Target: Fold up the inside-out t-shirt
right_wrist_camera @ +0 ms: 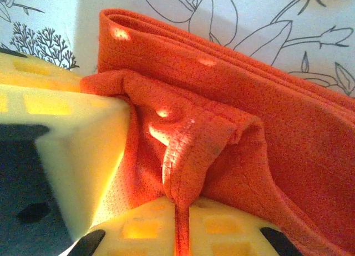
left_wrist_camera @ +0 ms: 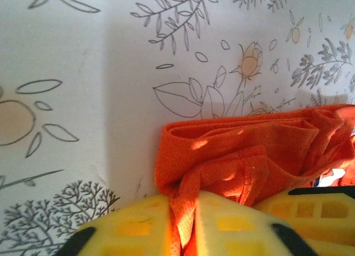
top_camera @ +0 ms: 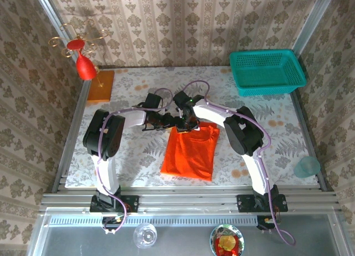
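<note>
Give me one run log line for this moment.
left claw: shut on t-shirt | right claw: shut on t-shirt | t-shirt: flat on table, far edge pinched

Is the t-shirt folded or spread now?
Partly folded: the t-shirt lies as a narrow panel; stacked layers show at its far edge.

From above, the left gripper (top_camera: 173, 123) and right gripper (top_camera: 188, 120) hide the far edge of the inside-out t-shirt (top_camera: 188, 153) from us; our wrist views crop their fingers (left_wrist_camera: 138, 229).
</note>
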Robot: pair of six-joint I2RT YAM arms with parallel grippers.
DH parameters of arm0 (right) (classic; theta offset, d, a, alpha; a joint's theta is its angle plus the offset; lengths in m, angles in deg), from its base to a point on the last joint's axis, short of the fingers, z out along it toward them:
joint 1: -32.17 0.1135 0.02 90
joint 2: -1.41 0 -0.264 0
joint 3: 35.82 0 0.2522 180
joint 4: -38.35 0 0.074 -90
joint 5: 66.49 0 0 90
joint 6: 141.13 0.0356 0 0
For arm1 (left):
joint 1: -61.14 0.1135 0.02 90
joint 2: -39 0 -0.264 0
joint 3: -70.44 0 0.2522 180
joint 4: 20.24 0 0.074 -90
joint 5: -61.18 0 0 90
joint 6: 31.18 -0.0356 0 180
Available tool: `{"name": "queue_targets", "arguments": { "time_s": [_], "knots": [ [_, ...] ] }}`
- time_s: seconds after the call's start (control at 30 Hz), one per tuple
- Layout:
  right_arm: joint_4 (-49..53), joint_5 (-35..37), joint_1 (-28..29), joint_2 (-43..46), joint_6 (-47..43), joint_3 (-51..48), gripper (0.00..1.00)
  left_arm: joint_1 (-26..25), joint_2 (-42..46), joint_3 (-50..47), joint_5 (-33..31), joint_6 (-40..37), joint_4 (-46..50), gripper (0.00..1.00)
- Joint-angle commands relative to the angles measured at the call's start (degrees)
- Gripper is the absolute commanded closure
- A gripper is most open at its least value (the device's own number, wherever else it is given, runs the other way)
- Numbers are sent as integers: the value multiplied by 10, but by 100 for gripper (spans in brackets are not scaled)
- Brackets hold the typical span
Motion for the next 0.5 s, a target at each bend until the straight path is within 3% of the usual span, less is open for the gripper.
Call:
{"name": "queue_targets", "arguments": {
  "time_s": [0.0, 0.17, 0.27, 0.47],
  "knots": [
    [-1, -3, 4, -5, 8, -14, 88, -7, -9, -8, 15, -9, -23, 90],
    [14, -4, 5, 15, 11, -2, 80, -5, 30, -24, -2, -13, -21, 98],
    [21, 1, 4, 52, 20, -5, 73, -1, 62, -39, -18, -15, -6, 99],
    [24, 8, -1, 123, 28, -40, 70, 17, 107, -69, -49, -26, 28, 98]
  ]
}}
